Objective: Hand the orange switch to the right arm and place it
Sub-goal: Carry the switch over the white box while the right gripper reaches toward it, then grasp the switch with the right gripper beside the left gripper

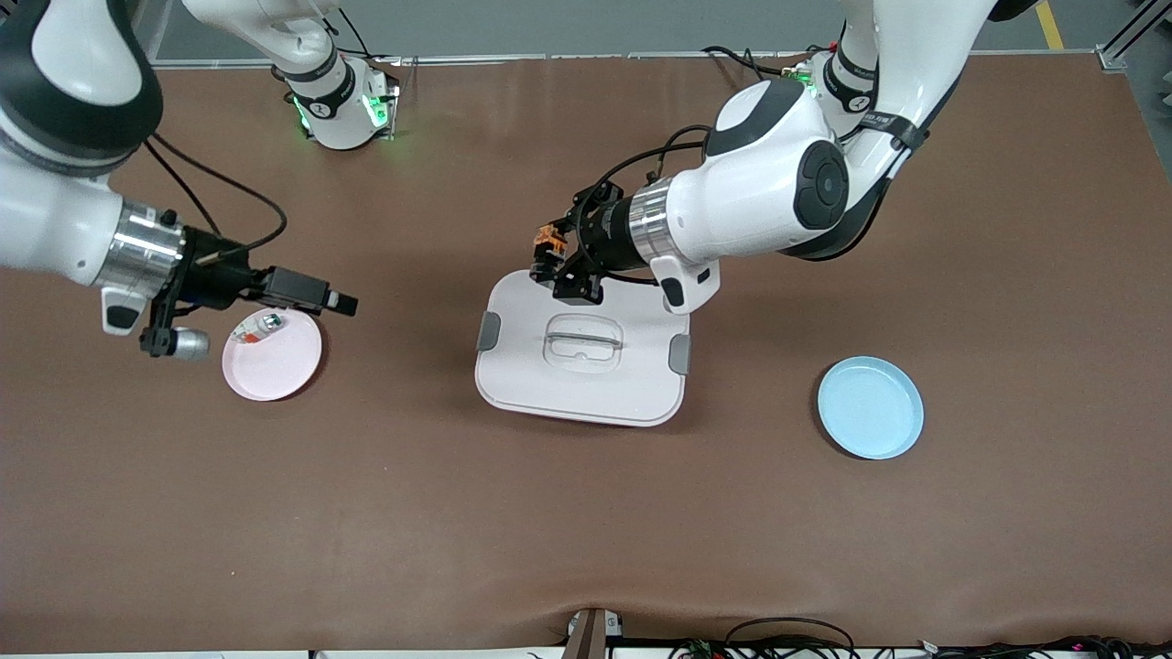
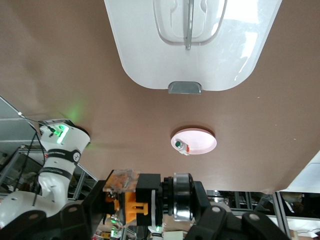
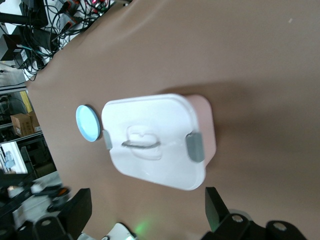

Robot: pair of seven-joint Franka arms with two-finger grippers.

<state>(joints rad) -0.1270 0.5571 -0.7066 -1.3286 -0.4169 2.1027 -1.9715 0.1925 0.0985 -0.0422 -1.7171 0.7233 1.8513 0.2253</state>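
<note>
Left gripper [image 1: 547, 259]: wrist tilted, clamped on orange switch [image 1: 548, 240] over box lid [image 1: 580, 384] corner. Right gripper [image 3: 145, 210]: spread, moving near pink plate [image 1: 284, 366].

High front camera facing the robots, 2 wrist cameras looking down — all sharing the white lidded box [image 1: 582, 348].

Held in the left gripper [image 1: 548, 261], the orange switch [image 1: 548, 240] is showing only as a small orange-and-black patch in the front view, and in the left wrist view its shape is blending into the gripper's dark parts along the picture's edge. The small silver-and-red piece [image 1: 262, 326] on the pink plate [image 1: 284, 371] is looking too small to make out in detail. The right gripper [image 3: 147, 210] is being cut off by the right wrist picture's edge, with only its two fingers [image 3: 80, 205] showing.
</note>
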